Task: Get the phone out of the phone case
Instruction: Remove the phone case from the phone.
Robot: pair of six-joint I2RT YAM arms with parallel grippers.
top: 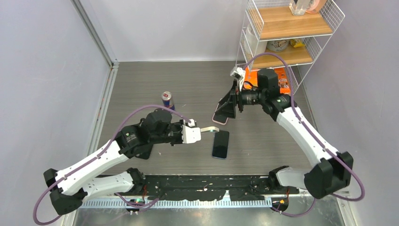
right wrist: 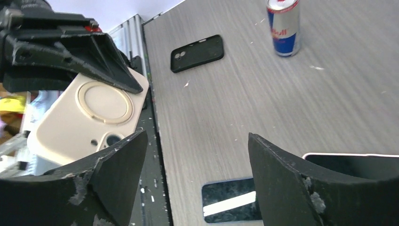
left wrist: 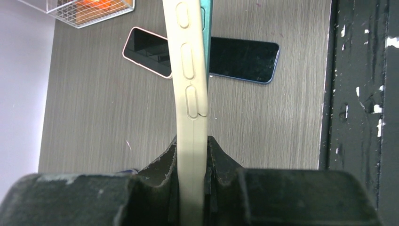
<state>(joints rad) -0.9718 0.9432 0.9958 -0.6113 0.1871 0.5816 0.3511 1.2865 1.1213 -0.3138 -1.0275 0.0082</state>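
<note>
A beige phone case [left wrist: 190, 94] stands edge-on in my left gripper [left wrist: 192, 141], which is shut on its lower end. The right wrist view shows its back [right wrist: 89, 115] with a ring and a camera cutout; its inside is hidden. A dark phone with a blue edge [top: 220, 144] lies flat on the table just right of the case [top: 209, 129]. A second phone with a pink rim [top: 219, 117] lies beyond it. My right gripper [top: 229, 104] hovers over the pink-rimmed phone, open, with nothing between its fingers [right wrist: 196, 136].
A Red Bull can [top: 167, 100] stands behind the left arm. A black phone case [right wrist: 196, 52] lies on the table near the left arm. A wire shelf rack [top: 291, 28] and an orange packet [top: 282, 80] are at the back right.
</note>
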